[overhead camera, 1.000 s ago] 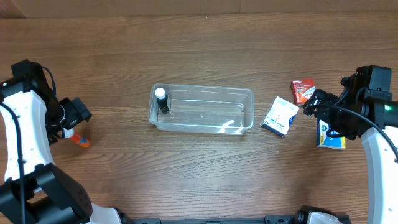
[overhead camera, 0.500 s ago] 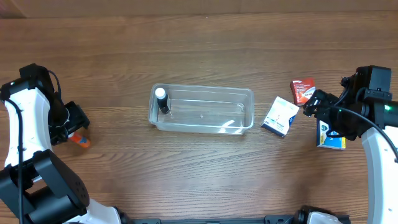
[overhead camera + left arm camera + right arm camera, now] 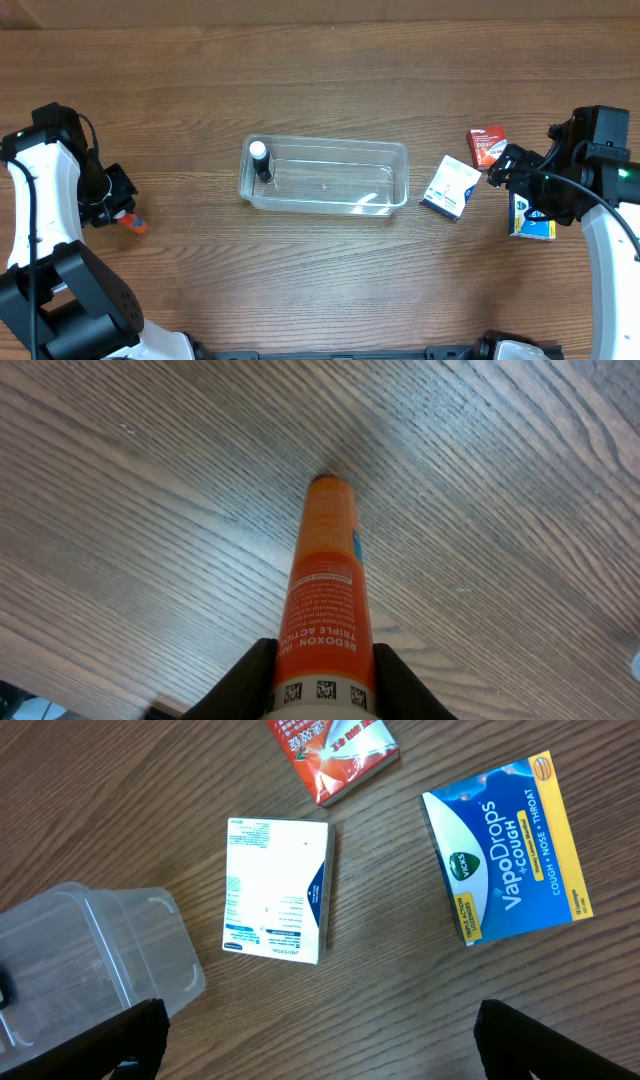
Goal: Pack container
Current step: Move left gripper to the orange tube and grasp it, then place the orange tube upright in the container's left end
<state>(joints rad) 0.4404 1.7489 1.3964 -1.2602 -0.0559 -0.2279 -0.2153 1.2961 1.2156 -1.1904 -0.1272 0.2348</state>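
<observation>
The clear plastic container [image 3: 325, 177] sits mid-table with a small dark bottle with a white cap [image 3: 260, 160] standing in its left end; its corner also shows in the right wrist view [image 3: 90, 960]. At the far left my left gripper [image 3: 122, 215] is shut on an orange tube [image 3: 325, 585], which stands upright on the wood and sticks out past the fingers [image 3: 250, 675]. Over at the right my right gripper [image 3: 320, 1040] is open and empty, hovering above bare wood near a white box [image 3: 277, 888], a blue VapoDrops box [image 3: 505, 850] and a red packet [image 3: 335, 750].
In the overhead view the white box [image 3: 451, 187], the red packet [image 3: 486, 146] and the blue box [image 3: 530, 220] lie right of the container. The right arm partly covers the blue box.
My left gripper has closed on the orange tube after shifting slightly down over it. The right arm has not moved.
</observation>
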